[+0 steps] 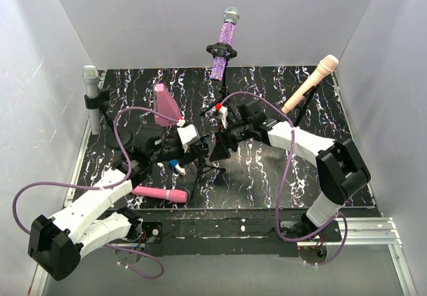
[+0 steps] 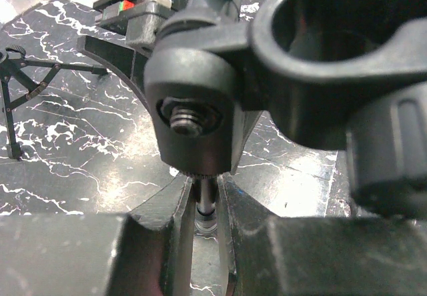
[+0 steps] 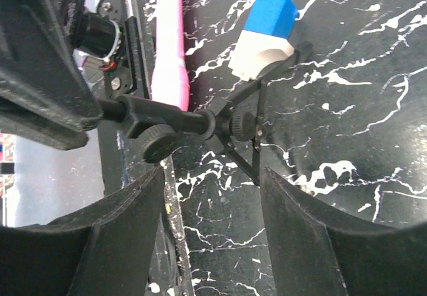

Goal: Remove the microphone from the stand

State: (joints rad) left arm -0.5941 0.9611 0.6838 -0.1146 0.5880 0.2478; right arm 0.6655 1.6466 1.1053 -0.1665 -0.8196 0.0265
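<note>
We see the left end effector (image 2: 205, 209) closed down to a narrow slot, with the thin shaft of the tripod stand (image 3: 180, 118) pinched in it. The black clip (image 2: 200, 109) on that shaft fills the upper half of the left wrist view, right above the fingers (image 2: 153, 243).

The right end effector (image 3: 212, 176) is partly open and holds nothing. Its fingers sit at the lower left and lower right of the right wrist frame. The stand's shaft and knob (image 3: 158, 143) run across the frame just beyond the fingertips. We can't tell whether they touch.

The pink microphone (image 1: 160, 194) lies flat on the worktop (image 1: 253, 176), off the stand, at lower left of centre in the top view near the front edge. In the right wrist view it shows as a pink bar at the upper left, behind the shaft.

A blue-and-white block (image 3: 267, 29) sits by a tripod leg, upper right of the right wrist frame.

In the top view both end effectors meet at mid-frame over the tripod.

Three other mics sit in stands along the back and sides: silver microphone (image 1: 90, 76) at far left, purple microphone (image 1: 225, 43) at top centre, and peach microphone (image 1: 310, 83) at upper right, tilted.
</note>
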